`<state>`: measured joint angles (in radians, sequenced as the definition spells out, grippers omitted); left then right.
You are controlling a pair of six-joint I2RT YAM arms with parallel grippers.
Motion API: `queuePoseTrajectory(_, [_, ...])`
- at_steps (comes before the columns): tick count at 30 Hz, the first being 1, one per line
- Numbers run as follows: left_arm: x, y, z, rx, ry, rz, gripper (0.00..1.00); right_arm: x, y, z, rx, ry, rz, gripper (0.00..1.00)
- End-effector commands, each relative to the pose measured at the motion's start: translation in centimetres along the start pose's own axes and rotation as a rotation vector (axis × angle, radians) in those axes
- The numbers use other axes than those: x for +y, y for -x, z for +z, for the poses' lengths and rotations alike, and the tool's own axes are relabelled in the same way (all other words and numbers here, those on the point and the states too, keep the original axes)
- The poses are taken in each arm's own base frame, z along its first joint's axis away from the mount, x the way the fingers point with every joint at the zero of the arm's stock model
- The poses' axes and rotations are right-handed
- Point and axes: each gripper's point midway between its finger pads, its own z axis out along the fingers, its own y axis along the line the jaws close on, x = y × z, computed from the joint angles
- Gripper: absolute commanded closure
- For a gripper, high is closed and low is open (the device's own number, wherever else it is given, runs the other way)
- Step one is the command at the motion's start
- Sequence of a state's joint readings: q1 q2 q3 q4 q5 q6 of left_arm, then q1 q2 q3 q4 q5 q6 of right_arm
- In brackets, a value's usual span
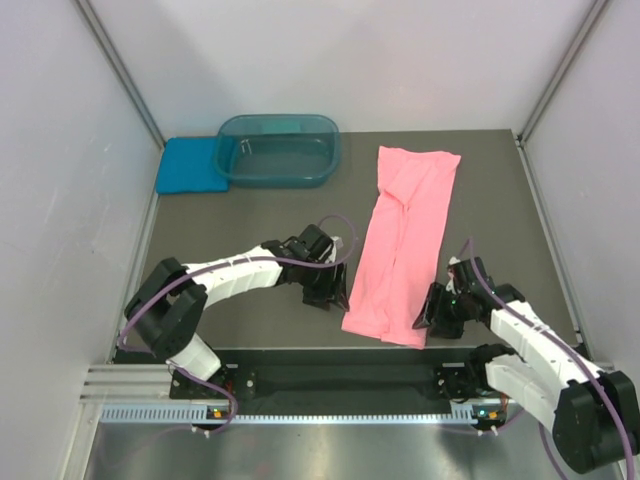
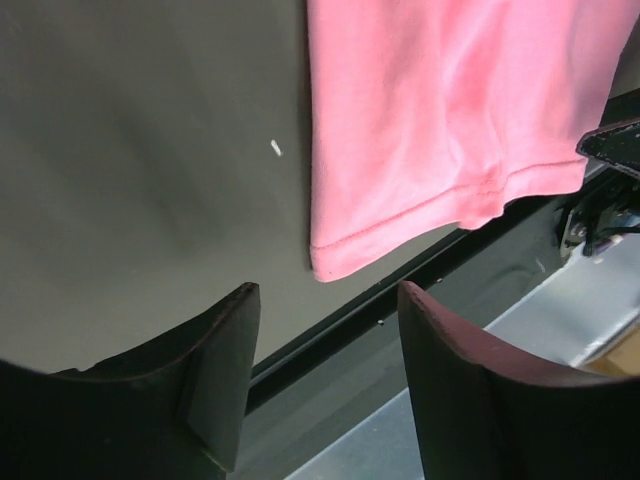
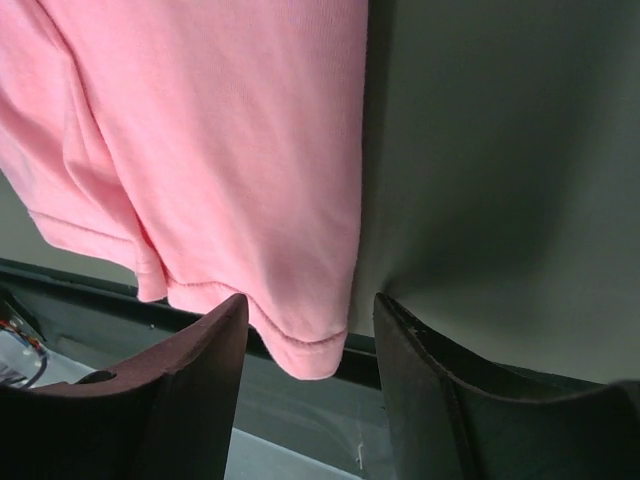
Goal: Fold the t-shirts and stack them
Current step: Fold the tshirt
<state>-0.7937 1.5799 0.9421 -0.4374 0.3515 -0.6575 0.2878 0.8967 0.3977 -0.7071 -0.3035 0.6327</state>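
The salmon-pink t-shirt [image 1: 405,240] lies folded into a long strip on the dark table, running from the back to the front edge. Its near hem shows in the left wrist view [image 2: 430,130] and in the right wrist view [image 3: 220,140], where a corner hangs over the table edge. My left gripper [image 1: 330,290] is open and empty, just left of the near hem. My right gripper [image 1: 432,312] is open, its fingers either side of the hem's right corner. The teal-blue t-shirt [image 1: 190,166] lies folded at the back left.
A dark teal see-through tub [image 1: 279,150] stands at the back, touching the blue shirt's right side. White walls close the left, right and back. A black rail and metal frame [image 1: 300,385] run along the table's front edge.
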Motion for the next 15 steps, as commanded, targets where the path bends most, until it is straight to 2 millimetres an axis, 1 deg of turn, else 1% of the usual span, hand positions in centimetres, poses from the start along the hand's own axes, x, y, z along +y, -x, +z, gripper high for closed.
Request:
queuePoseTrajectory(1, [-1.1, 0.2, 0.4, 0.005, -0.07, -0.05, 0.39, 0.9, -0.1, -0.3, -0.009, 0.039, 0.018, 0.47])
queuePoseTrajectory(5, [-0.3, -1.0, 1.4, 0.052, -0.059, -0.099, 0.44, 0.4, -0.8, 0.0, 0.004, 0.034, 0.022, 0.51])
queuePoseTrajectory(6, [-0.1, -1.4, 1.6, 0.063, -0.063, -0.12, 0.45, 0.2, -1.1, 0.1, 0.01, 0.031, 0.025, 0.53])
queuePoseTrajectory(7, [-0.6, -1.1, 1.8, 0.049, -0.091, -0.12, 0.45, 0.2, -1.1, 0.1, 0.011, 0.033, 0.025, 0.54])
queuePoseTrajectory(8, [-0.8, -1.3, 2.0, 0.059, -0.108, -0.128, 0.45, 0.1, -1.2, 0.1, 0.011, 0.033, 0.028, 0.55])
queuePoseTrajectory(13, [-0.2, -1.9, 3.4, 0.1, -0.102, -0.184, 0.43, -0.3, -1.7, -0.3, 0.011, 0.015, 0.021, 0.56])
queuePoseTrajectory(15, [-0.2, -2.0, 3.6, 0.108, -0.099, -0.19, 0.42, -0.5, -1.9, -0.3, 0.016, 0.014, 0.014, 0.57])
